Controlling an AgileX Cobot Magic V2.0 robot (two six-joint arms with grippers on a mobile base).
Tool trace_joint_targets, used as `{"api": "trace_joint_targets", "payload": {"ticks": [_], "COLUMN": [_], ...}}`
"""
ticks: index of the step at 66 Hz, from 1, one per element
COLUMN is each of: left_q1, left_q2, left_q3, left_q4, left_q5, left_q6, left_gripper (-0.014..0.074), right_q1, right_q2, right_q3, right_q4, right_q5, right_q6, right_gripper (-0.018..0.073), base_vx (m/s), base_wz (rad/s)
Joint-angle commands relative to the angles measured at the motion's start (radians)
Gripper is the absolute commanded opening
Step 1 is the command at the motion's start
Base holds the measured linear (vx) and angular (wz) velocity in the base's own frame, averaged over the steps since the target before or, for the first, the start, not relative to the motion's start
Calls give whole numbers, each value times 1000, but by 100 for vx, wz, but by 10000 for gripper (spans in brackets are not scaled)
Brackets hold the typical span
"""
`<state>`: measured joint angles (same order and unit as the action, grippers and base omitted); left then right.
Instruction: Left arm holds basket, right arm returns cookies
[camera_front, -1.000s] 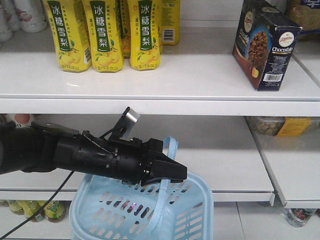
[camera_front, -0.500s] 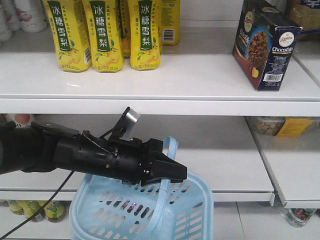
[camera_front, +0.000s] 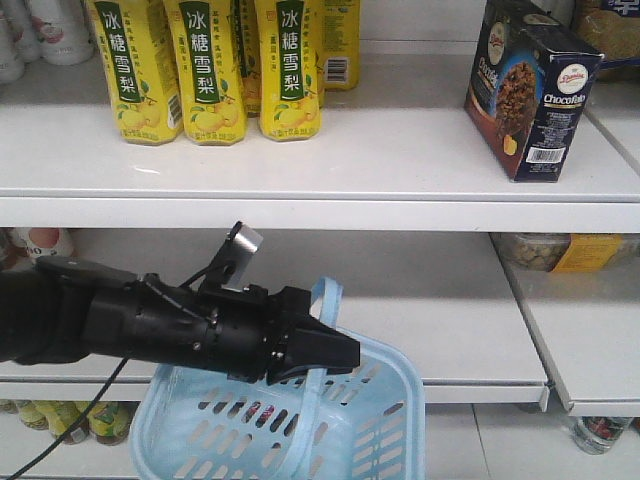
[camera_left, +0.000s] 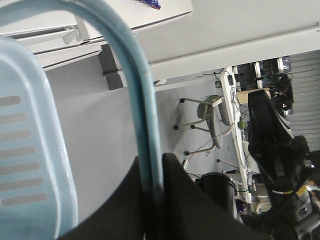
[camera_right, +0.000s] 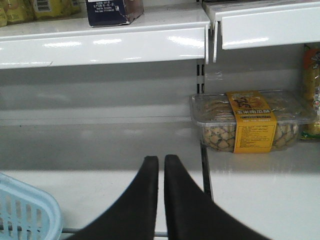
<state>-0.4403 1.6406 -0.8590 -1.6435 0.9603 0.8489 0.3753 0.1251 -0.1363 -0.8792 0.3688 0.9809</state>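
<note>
The light blue basket (camera_front: 385, 400) hangs low in front of the shelves. My left gripper (camera_front: 345, 356) is shut on its looped handle (camera_front: 327, 297). In the left wrist view the handle (camera_left: 142, 95) runs down between the closed jaws of the gripper (camera_left: 152, 167), beside the slotted basket wall (camera_left: 30, 150). The dark navy cookies box (camera_front: 533, 85) stands upright on the upper shelf at the right, with no gripper touching it. My right gripper (camera_right: 161, 159) is shut on nothing and points at the lower shelf. The cookies box (camera_right: 114, 11) shows above it and a basket corner (camera_right: 27, 212) at lower left.
Yellow drink bottles (camera_front: 210, 70) stand on the upper shelf at the left. A clear snack tub with a yellow label (camera_right: 245, 120) lies on the lower shelf at the right, past a vertical shelf post (camera_right: 202, 75). More bottles (camera_front: 60, 418) sit on the bottom shelf.
My left arm has shifted left and slightly down, carrying the basket left with it. The cookies box has stayed in place on the shelf.
</note>
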Motion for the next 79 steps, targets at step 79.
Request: {"api": "trace_joint_targets", "payload": {"ticks": [79], "left_q1": [111], "left_q2": [-1432], "left_q3": [865], "left_q4": [1457], "left_q5": [-984], "left_q6": [-905], "left_gripper": [-3], "right_q1": [-4], "right_q2": [9], "right_q3": [-25], "right_q4": [-30], "right_q5": [-42], "right_q6": [-13], "right_gripper": [-6], "base_vx": [0], "base_wz": [0]}}
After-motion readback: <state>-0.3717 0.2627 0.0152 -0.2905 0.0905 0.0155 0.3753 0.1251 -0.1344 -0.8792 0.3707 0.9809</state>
